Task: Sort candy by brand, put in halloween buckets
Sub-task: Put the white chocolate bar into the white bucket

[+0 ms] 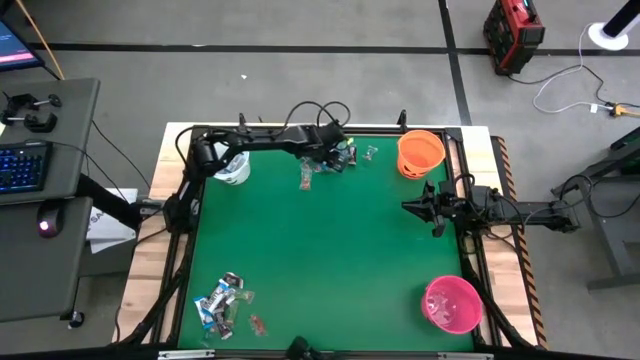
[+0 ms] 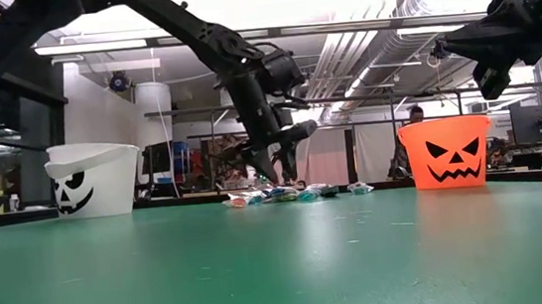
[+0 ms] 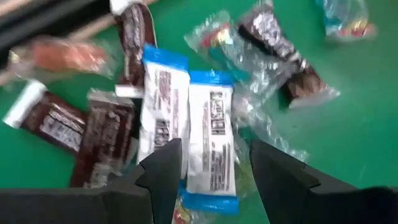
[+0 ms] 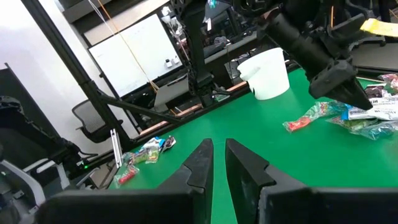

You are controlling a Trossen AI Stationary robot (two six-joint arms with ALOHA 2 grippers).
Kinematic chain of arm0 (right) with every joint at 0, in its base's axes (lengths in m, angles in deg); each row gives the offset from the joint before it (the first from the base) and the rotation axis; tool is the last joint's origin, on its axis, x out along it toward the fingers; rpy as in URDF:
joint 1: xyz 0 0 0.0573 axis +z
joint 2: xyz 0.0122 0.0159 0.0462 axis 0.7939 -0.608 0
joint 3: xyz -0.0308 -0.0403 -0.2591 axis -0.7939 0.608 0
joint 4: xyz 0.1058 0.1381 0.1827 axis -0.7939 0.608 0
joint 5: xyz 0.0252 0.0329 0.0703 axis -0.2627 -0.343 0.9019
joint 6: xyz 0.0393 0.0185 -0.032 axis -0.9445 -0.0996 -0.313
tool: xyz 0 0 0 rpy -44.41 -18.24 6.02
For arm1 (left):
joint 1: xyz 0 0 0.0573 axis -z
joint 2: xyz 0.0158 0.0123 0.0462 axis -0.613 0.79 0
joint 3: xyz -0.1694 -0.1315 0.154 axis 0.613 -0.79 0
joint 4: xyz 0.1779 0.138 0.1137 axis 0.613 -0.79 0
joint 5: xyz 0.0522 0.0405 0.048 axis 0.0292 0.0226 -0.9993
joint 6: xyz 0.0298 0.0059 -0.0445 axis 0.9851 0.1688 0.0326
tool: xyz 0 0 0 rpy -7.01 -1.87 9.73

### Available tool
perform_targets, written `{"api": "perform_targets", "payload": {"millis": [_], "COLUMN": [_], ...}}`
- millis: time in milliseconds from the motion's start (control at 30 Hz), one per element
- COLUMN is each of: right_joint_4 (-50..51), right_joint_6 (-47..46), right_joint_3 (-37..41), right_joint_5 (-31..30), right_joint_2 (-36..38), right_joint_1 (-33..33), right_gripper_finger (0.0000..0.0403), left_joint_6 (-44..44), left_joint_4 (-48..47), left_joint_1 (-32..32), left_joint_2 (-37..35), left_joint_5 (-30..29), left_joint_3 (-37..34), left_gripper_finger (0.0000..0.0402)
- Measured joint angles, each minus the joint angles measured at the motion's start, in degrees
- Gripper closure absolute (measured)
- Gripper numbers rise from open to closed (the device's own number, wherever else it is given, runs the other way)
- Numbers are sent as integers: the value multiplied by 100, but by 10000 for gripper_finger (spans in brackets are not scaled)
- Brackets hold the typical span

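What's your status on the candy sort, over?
Left gripper fingers open, straddling a blue-and-white candy in the far pile. Right gripper shut, waiting beside orange bucket. Nothing blocking.

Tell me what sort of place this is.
Probably a robotics lab or workshop: exposed ceiling ducts overhead, a whiteboard behind the green table, and a keyboard on a desk alongside.

Two matte black jointed arms, loose black cables looping off the left one (image 1: 300, 135); each end effector (image 3: 211, 171) carries two blunt, angular dark fingers (image 4: 202, 163)
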State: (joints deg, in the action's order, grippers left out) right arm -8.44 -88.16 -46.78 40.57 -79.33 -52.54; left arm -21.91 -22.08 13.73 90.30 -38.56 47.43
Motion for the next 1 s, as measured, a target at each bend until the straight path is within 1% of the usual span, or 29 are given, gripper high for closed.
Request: {"api": "perform_targets", "payload": {"millis": [100, 233, 333, 400, 433, 500, 533, 567, 633, 700, 767, 833, 900, 1000], "right_joint_4": [0, 0, 0, 0, -2, -2, 0, 0, -2, -2, 0, -2, 0, -2], "right_joint_6": [0, 0, 0, 0, 0, 0, 0, 0, 0, 0, 0, 0, 0, 0], "right_joint_3": [-1, -1, -1, -1, -1, -1, 1, 1, 0, -1, 1, 1, 0, -1], "right_joint_5": [0, -1, -1, -1, -1, -1, -1, -1, -1, -1, 1, -2, -1, -1], "right_joint_2": [0, 2, 0, 0, 0, 0, 0, 0, 0, 0, 0, 0, -1, -2], "right_joint_1": [-1, 0, -1, 0, -2, -2, -1, -2, -1, -2, -2, 0, -1, -2], "right_gripper_finger": [368, 368, 368, 368, 368, 368, 368, 368, 368, 368, 368, 368, 368, 368], "left_joint_6": [2, 55, 278, 468, 513, 568, 601, 603, 588, 558, 681, 917, 1115, 1251], "left_joint_4": [34, 30, 62, 45, 50, 78, 78, 77, 25, -201, -227, -247, -319, -684], "left_joint_1": [47, 146, 188, 217, 227, 241, 249, 251, 249, 259, 277, 326, 334, 305], "left_joint_2": [158, 181, 168, 177, 174, 162, 162, 162, 127, -45, -387, -836, -1282, -1862], "left_joint_5": [-44, -370, -412, -369, -297, -188, -145, -76, 108, 142, 90, -174, -595, -1163], "left_joint_3": [0, -12, 0, -5, -6, -6, -6, -6, -5, -18, -19, -8, 3, 0], "left_gripper_finger": [225, 225, 239, 270, 295, 358, 378, 386, 387, 396, 399, 400, 401, 401]}}
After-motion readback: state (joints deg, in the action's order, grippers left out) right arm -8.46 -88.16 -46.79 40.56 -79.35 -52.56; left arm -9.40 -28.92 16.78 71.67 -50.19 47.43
